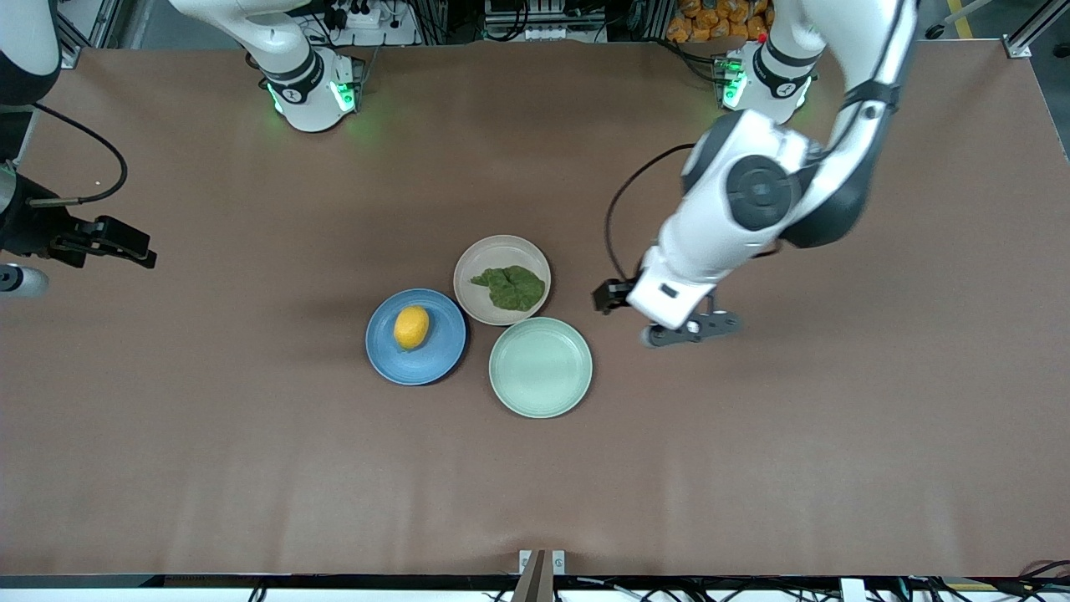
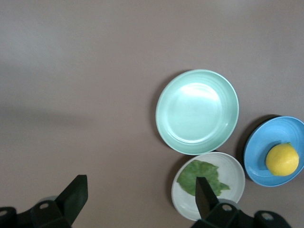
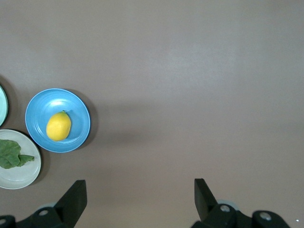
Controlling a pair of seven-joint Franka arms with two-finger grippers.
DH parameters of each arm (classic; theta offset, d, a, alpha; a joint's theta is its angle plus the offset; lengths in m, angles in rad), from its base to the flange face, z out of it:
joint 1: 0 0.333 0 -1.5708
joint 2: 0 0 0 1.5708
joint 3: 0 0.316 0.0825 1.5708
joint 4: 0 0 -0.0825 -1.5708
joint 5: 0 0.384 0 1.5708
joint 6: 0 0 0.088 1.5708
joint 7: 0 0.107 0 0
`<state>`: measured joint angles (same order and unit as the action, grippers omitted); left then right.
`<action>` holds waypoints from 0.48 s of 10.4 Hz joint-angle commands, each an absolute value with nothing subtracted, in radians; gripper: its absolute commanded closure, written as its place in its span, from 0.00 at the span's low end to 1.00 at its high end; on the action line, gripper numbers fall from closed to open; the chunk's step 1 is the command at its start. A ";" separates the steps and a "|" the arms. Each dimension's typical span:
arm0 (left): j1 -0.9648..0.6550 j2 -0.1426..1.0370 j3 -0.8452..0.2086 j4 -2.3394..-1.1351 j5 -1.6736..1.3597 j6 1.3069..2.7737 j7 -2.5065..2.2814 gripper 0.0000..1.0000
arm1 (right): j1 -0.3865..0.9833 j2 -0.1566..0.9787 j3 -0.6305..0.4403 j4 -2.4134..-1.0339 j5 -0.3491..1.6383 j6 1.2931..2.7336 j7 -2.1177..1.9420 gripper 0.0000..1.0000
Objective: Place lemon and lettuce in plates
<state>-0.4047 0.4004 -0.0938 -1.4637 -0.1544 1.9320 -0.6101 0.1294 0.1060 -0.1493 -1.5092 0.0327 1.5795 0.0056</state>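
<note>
**On the worktop: 3 plates, 2 of them filled**

Near the middle of the brown worktop, 3 plates are sitting in a tight cluster. The lemon is lying in the blue plate, toward the right arm's end of the cluster. The lettuce is lying flat in the beige plate, which is sitting farther from the front camera than the other 2. The mint-green plate is sitting nearest the front camera, just beside both.

The left gripper is hanging over bare worktop toward the left arm's end, near the mint-green plate but apart from it. Its fingers are standing spread wide and gripping nothing; in the left wrist view the lettuce is showing just past 1 fingertip, outside the gap.

The right gripper is waiting over the worktop's edge at the right arm's end, well apart from the plates. Its fingers are also standing spread with nothing between them, only bare worktop showing in the gap.
</note>
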 commanded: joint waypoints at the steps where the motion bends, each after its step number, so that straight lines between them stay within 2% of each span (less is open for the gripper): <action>1: -0.322 0.316 -0.120 -1.477 -0.132 1.858 -0.565 0.00 | 0.106 0.063 -0.123 -1.560 0.015 1.595 0.000 0.00; 3: -0.266 0.246 -0.117 -1.477 -0.117 1.797 -0.551 0.00 | 0.106 0.019 -0.111 -1.618 0.012 1.617 0.006 0.00; 5: -0.210 0.198 -0.111 -1.477 -0.100 1.744 -0.417 0.00 | 0.097 0.031 -0.107 -1.609 0.006 1.618 0.002 0.00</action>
